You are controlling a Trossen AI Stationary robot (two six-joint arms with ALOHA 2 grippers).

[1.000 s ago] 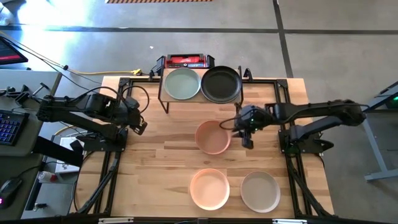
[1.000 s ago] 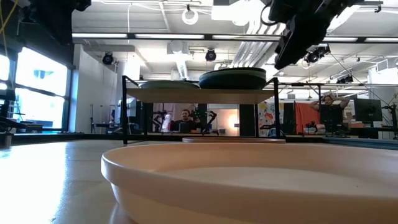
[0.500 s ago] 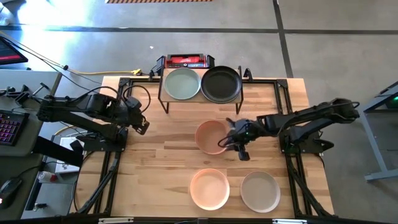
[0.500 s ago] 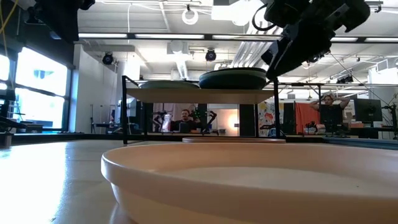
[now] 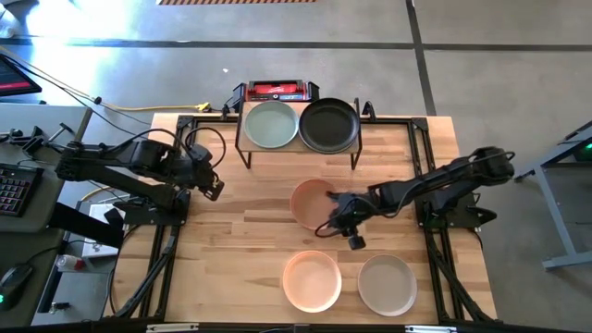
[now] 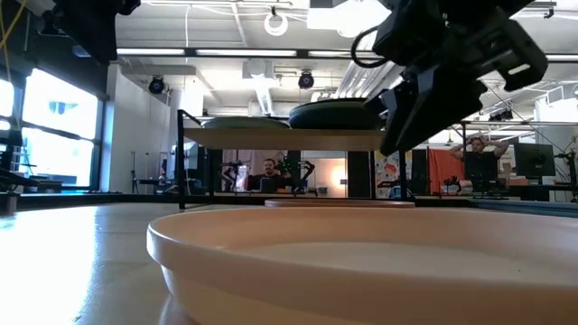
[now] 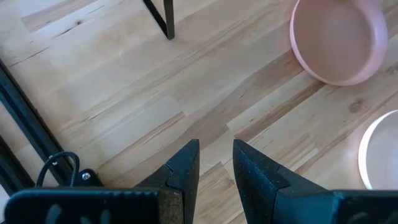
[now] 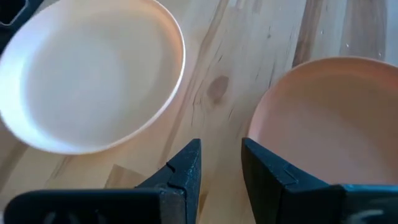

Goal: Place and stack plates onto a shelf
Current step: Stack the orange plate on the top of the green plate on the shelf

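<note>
In the high view the shelf (image 5: 298,148) stands at the table's far edge with a pale green plate (image 5: 270,125) and a black plate (image 5: 328,125) on its top. A peach-pink plate (image 5: 313,205) rests flat mid-table. A peach plate (image 5: 312,280) and a cream plate (image 5: 387,284) lie near the near edge. My right gripper (image 5: 350,236) hovers between the pink plate and those two, its fingers a narrow gap apart (image 8: 221,165), over bare wood. My left gripper (image 5: 208,185) waits open at the table's left (image 7: 216,165).
A red-and-black device (image 5: 275,91) sits behind the shelf. Black frame rails (image 5: 421,139) run along both table sides. Bare wood lies left of the plates (image 5: 240,250). In the low view the peach plate (image 6: 361,262) fills the foreground and people sit in the room behind.
My right gripper has moved from beside the pink plate's right rim toward the near edge and somewhat left, coming closer to the low camera. The plates have kept their places.
</note>
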